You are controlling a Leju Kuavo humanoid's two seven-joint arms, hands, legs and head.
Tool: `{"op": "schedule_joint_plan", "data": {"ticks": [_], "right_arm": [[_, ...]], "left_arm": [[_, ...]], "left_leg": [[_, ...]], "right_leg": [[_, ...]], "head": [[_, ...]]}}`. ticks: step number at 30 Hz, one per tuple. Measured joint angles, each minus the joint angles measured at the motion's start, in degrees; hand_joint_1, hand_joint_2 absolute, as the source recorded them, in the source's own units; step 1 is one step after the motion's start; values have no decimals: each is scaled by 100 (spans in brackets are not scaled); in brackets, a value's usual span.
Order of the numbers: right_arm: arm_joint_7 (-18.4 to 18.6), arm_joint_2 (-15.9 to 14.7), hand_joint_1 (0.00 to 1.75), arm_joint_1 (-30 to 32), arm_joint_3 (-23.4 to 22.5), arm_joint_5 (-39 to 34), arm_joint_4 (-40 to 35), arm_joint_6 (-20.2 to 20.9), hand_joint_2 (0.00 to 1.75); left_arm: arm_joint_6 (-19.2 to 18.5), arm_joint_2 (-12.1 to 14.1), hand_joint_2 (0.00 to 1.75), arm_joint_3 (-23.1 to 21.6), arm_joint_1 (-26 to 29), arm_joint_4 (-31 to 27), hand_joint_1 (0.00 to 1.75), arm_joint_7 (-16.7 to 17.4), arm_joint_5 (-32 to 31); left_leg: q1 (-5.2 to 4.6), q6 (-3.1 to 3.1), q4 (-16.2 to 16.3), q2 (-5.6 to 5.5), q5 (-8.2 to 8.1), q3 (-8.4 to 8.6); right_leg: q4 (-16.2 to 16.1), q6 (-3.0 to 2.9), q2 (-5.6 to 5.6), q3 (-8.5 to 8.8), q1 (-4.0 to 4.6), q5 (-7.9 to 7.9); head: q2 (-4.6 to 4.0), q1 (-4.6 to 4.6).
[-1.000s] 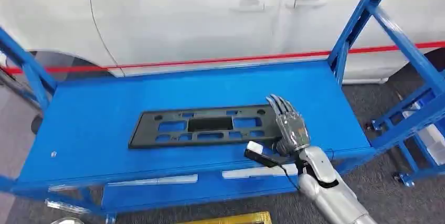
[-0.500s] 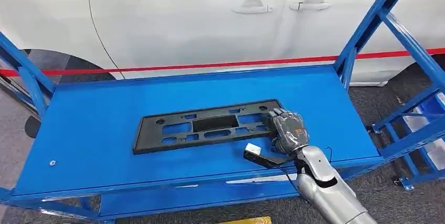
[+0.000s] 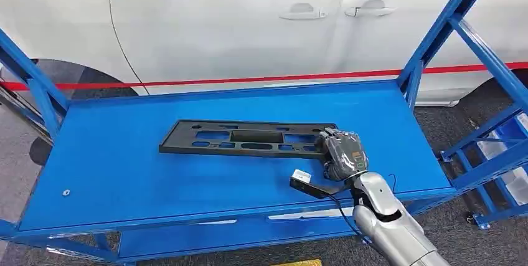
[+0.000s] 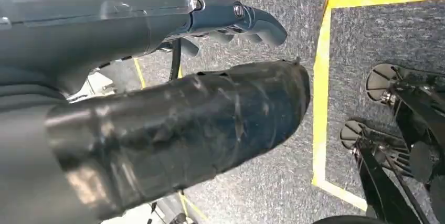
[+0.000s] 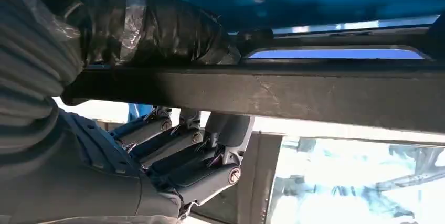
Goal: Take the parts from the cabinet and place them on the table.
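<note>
You see the right hand closed around the right end of the long black plastic slotted panel, which extends leftward above the blue bench.

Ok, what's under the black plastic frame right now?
Blue shelf surface shows through the black plastic frame. The right hand grips its right end; whatever lies beneath there is hidden.
</note>
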Motion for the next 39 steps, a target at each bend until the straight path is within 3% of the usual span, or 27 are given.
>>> {"op": "schedule_joint_plan", "data": {"ticks": [1, 13, 20, 25, 28, 29, 30, 31, 32, 34, 35, 36, 37, 39], "right_arm": [[0, -2, 175, 17, -2, 0, -4, -27, 175], [-352, -48, 175, 275, -188, -363, -287, -333, 175], [-632, -407, 175, 795, -439, -794, -1946, -341, 175], [-647, -529, 175, 911, -518, -826, -2443, -282, 175], [-853, -599, 175, 952, -533, -915, -2609, -278, 175], [-975, -627, 175, 983, -542, -985, -2724, -280, 175], [-1019, -643, 175, 1016, -549, -1010, -2781, -280, 175], [-1152, -717, 175, 1071, -590, -1049, -2980, -282, 175], [-1233, -765, 175, 1111, -610, -1049, -3093, -287, 175], [-1353, -851, 175, 1211, -610, -1001, -3301, -298, 175], [-1379, -866, 175, 1272, -606, -975, -3366, -300, 175], [-1401, -890, 175, 1327, -603, -953, -3412, -300, 175], [-1412, -914, 175, 1370, -603, -942, -3456, -300, 175], [-1416, -947, 175, 1395, -603, -942, -3508, -300, 175]], "left_arm": [[0, 0, 175, -22, 3, 0, 0, -5, 9], [70, -44, 175, -175, 6, 0, 0, -18, 293], [144, -151, 175, -308, 66, 0, 0, -149, 481], [146, -186, 175, -334, 70, 0, 0, -160, 487], [142, -190, 175, -352, 68, 0, 0, -162, 557], [138, -188, 175, -373, 70, 0, 0, -173, 590], [138, -190, 175, -383, 73, 0, 0, -177, 599], [131, -192, 175, -418, 70, 0, 0, -195, 632], [120, -201, 175, -448, 71, 0, 0, -197, 669], [111, -201, 175, -492, 72, 0, 0, -208, 706], [107, -201, 175, -509, 72, 0, 0, -208, 719], [107, -199, 175, -525, 70, 0, 0, -210, 723], [107, -199, 175, -538, 69, 0, 0, -210, 726], [105, -205, 175, -568, 68, 0, 0, -210, 730]], "left_leg": [[1, 0, 1, 0, 0, 4], [18, -2, -1, -2, 0, 10], [17, -4, -1, 3, -2, -6], [17, -7, -2, 1, -4, -4], [17, -7, 0, 0, -4, -1], [-26, 26, 50, -8, 6, -9], [-19, 66, -31, -1, 36, 14], [68, 120, -209, 23, 132, 82], [59, 144, -281, 38, 163, 107], [65, 160, -280, 43, 180, 95], [65, 159, -267, 44, 180, 81], [70, 154, -244, 44, 180, 56], [85, 145, -210, 44, 179, 27], [141, 78, -128, 44, 162, -29]], "right_leg": [[0, 3, -2, 2, 0, -1], [10, 16, -5, 3, 16, -12], [20, 14, 7, -14, 15, -14], [21, 15, 0, -17, 15, -19], [20, 16, 0, -16, 14, -18], [-25, 102, -3, -1, -46, 33], [-71, 133, 7, 19, -30, 53], [-9, 140, -6, 25, -25, -33], [140, 140, -4, -43, -16, -191], [916, 166, 5, -379, -47, -673], [1296, 189, 4, -545, -74, -833], [1581, 219, 3, -678, -107, -886], [1570, 252, -1, -674, -148, -769], [956, 323, -9, -368, -212, -344]], "head": [[0, 0], [0, 0], [0, 0], [0, 0], [0, 0], [0, 0], [0, -2], [0, -2], [0, 2], [0, 2], [0, 0], [0, 2], [0, 0], [0, -2]]}}
